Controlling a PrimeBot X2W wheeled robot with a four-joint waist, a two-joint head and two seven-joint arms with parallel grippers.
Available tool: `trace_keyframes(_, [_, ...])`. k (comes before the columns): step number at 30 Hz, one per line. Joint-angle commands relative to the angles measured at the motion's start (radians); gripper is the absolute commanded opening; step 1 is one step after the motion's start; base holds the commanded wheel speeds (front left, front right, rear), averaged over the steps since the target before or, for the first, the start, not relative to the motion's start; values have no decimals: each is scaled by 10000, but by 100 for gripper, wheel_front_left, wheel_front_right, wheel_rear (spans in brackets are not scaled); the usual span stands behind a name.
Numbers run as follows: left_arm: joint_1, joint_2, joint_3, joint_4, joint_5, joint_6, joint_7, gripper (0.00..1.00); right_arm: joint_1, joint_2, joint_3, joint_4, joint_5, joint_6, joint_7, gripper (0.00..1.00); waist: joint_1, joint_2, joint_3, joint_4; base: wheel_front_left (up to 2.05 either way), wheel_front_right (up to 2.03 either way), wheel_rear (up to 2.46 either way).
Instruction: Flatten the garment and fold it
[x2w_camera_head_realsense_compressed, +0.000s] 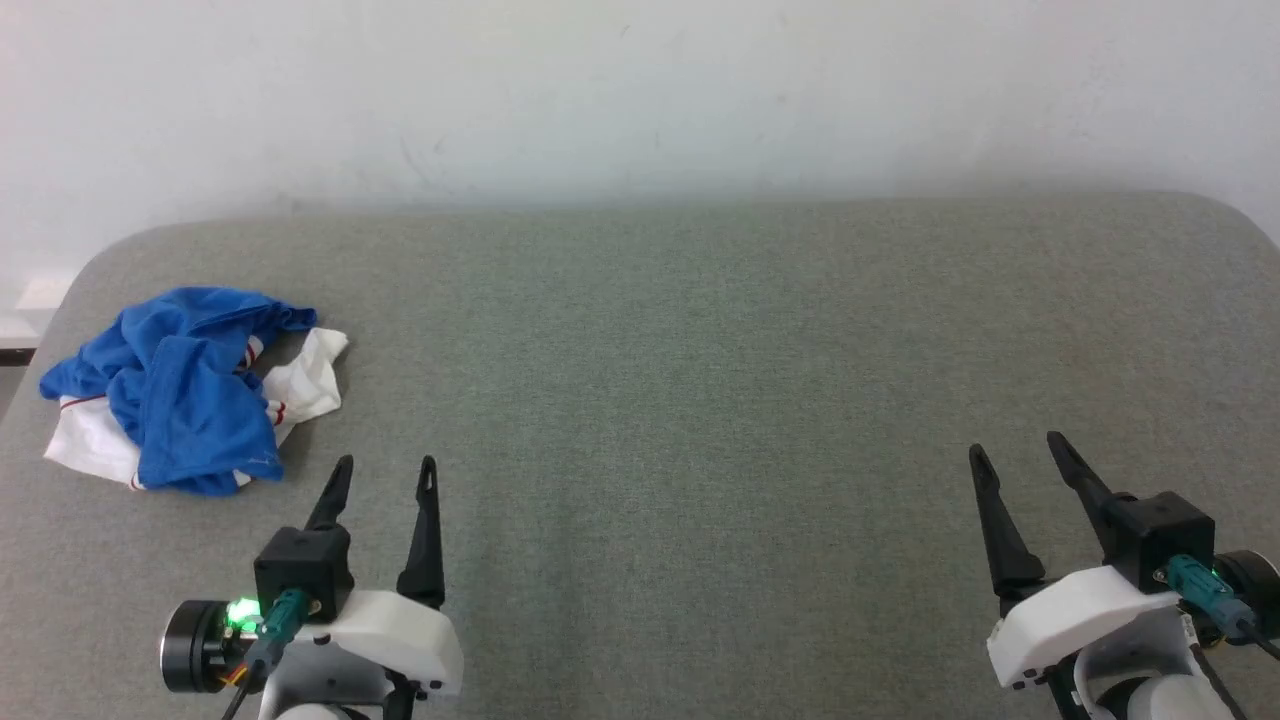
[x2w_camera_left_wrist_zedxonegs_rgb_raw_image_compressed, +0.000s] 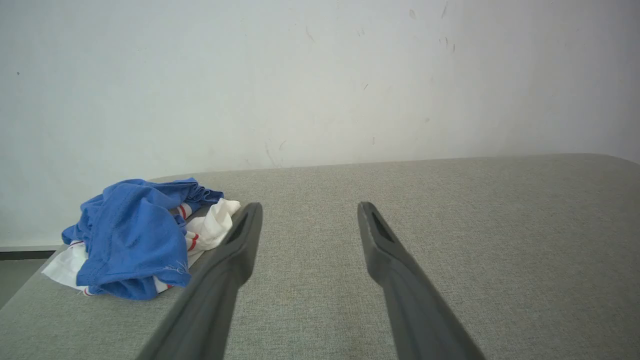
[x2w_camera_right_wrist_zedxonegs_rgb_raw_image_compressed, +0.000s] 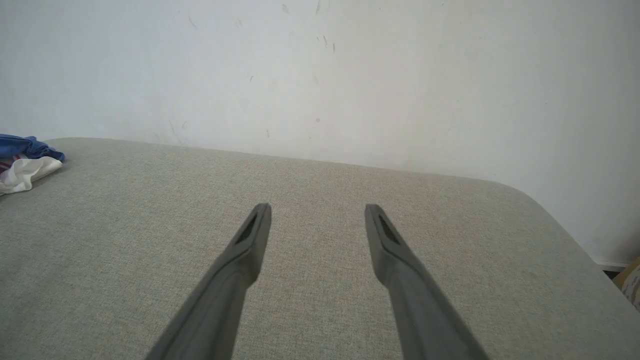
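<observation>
Royal-blue shirt (x2w_camera_head_realsense_compressed: 190, 400) with white sleeves and thin red stripes on white trim, crumpled into a loose heap, blue cloth bunched on top of the white, lying on the grey surface (x2w_camera_head_realsense_compressed: 700, 400) at its left end, near the left edge, not yet flattened
</observation>
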Motion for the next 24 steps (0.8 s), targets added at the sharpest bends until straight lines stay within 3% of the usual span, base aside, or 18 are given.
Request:
trace_keyframes(1, [92,-10,-36,-37,-109,72,-90,100,53,9,-49,35,53,-4,-91,100,0,-1,4,51,0,0,0])
trace_keyframes(24, [282,-20,-122,-157,-327,279,-570,100,-97,18,193,361,50,-7,-478,100,0,-1,53,1336,0,0,0])
